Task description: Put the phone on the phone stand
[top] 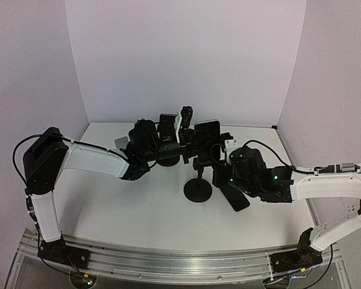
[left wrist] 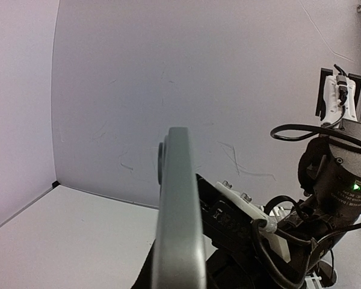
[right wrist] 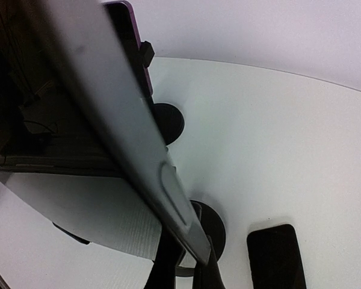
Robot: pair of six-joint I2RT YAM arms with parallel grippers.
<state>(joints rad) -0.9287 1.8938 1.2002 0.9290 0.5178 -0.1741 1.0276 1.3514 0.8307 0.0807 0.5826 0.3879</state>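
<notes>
From above, the left gripper (top: 188, 144) and the right gripper (top: 219, 158) were close together over the middle of the table (top: 138, 205). The phone (top: 207, 128) was up in the air between them, just past the left jaws and above the stand (top: 198, 189). An other phone (top: 234, 195) lay flat under the right gripper.

In the left wrist view, the phone (left wrist: 177, 217) stood on its thin edge right in the middle. Dark parts sat snug on both sides low down, so the left jaws looked closed on it.

In the right wrist view, the phone (right wrist: 126, 120) ran close across, and the foot of the stand (right wrist: 213, 226) sat below it. The right jaws were closed.

The step looked like setting the phone onto the stand. I think the next move needed a slow drop into the holder, then letting go.
</notes>
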